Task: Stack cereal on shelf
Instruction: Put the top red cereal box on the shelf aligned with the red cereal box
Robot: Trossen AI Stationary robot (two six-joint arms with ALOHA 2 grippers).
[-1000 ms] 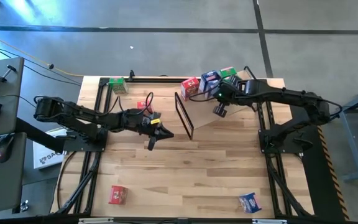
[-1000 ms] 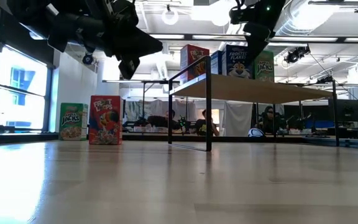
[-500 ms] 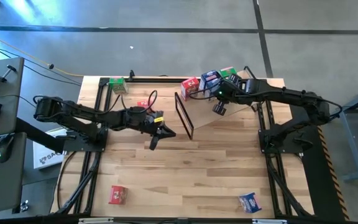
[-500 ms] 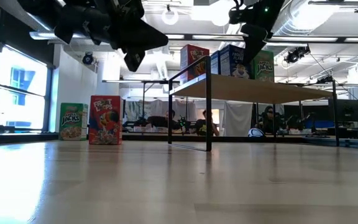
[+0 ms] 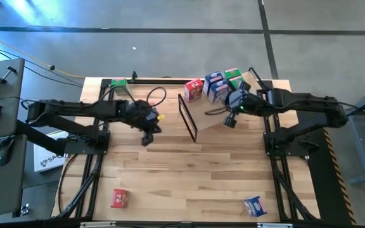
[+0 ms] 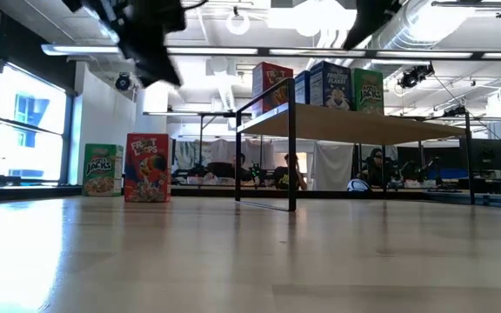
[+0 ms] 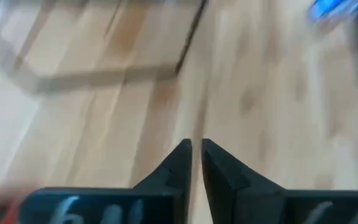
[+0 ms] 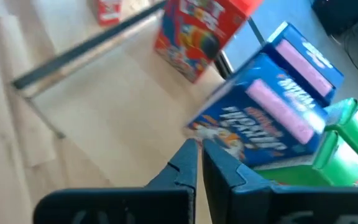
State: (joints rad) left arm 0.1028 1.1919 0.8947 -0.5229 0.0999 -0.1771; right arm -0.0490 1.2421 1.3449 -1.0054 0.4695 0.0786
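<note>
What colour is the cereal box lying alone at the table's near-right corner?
Blue cereal box with white print, clearest in the high view.

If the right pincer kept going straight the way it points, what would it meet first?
Most likely the blue cardboard cereal box on the light plywood shelf; the shut right pincer aims at its lower edge, though depth is unclear.

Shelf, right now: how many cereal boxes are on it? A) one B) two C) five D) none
C: the high view shows a red box, two blue boxes and two green boxes grouped on the shelf; the low view shows most of them along its top.
</note>
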